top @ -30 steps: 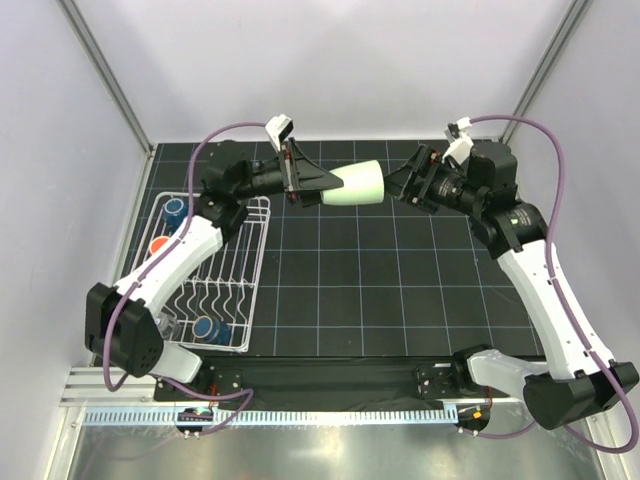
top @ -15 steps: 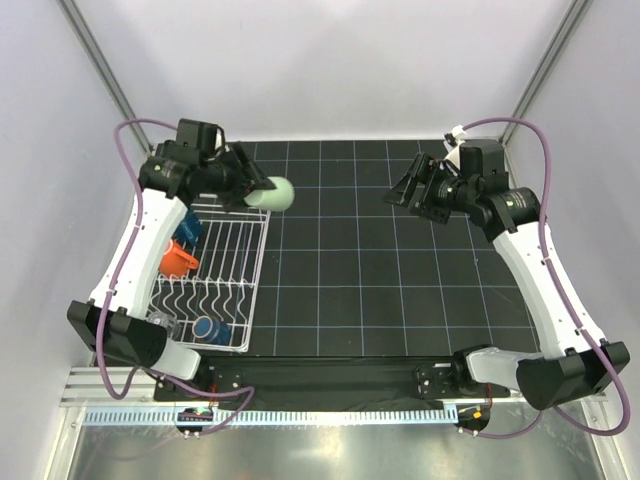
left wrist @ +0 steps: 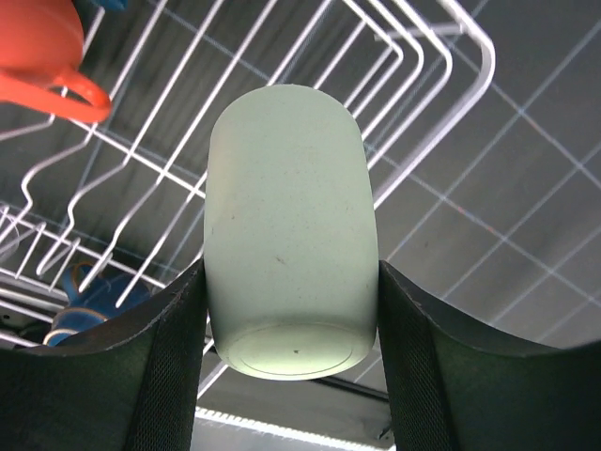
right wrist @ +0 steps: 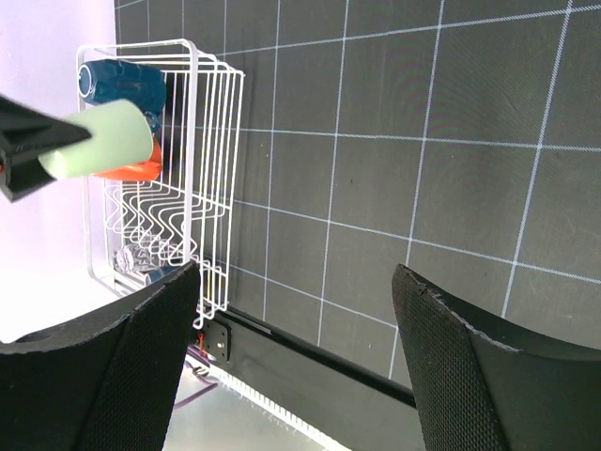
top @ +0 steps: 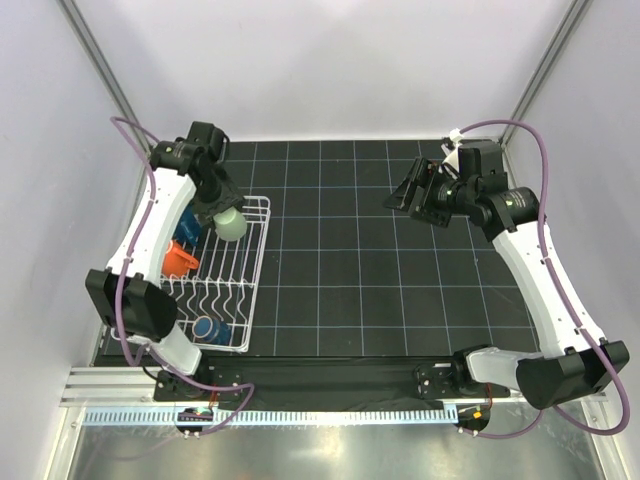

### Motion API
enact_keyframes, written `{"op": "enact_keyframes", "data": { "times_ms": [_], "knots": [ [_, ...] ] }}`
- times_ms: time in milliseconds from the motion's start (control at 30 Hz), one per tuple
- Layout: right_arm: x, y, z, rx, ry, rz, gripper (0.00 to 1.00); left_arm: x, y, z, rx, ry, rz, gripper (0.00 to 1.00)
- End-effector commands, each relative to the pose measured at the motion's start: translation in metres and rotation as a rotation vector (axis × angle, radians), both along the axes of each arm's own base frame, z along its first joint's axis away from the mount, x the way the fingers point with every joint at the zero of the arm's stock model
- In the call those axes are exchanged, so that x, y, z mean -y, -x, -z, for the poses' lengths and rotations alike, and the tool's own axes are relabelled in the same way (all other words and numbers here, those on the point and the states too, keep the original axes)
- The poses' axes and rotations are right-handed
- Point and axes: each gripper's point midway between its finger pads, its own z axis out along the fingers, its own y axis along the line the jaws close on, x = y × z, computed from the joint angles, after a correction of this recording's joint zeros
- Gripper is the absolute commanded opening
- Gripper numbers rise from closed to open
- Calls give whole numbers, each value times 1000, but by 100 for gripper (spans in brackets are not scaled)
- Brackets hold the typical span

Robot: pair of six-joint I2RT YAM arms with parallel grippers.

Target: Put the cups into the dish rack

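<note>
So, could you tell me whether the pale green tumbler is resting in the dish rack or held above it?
Held above it: the left gripper clamps the pale green tumbler, with the dish rack wires below.

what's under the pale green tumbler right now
White wires of the dish rack, with the orange mug and a blue mug off to the side. The tumbler itself covers whatever sits straight below it.

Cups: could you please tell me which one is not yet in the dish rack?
The pale green tumbler: the left gripper holds it above the dish rack, while the orange mug, big blue mug and small blue mug lie inside it.
</note>
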Motion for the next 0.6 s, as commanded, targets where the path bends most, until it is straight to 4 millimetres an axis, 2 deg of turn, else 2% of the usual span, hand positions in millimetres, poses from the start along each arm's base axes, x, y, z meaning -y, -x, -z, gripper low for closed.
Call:
{"op": "enact_keyframes", "data": {
  "times_ms": [0, 167, 300, 533, 567],
  "knots": [
    [2, 4, -13, 50, 2, -12, 83, -17, 11, 5, -115, -78, -31, 0],
    [2, 4, -12, 49, 1, -9, 83, -16, -5, 15, -125, -96, 1, 0],
    [3, 5, -12, 48, 6, -3, 83, -8, -19, 19, -99, -47, 43, 0],
    [6, 8, -9, 45, 13, 6, 83, -1, -35, 41, -138, 2, 58, 0],
    [6, 9, -10, 48, 15, 6, 83, 0, -34, 48, -171, 0, 59, 0]
  ]
}}
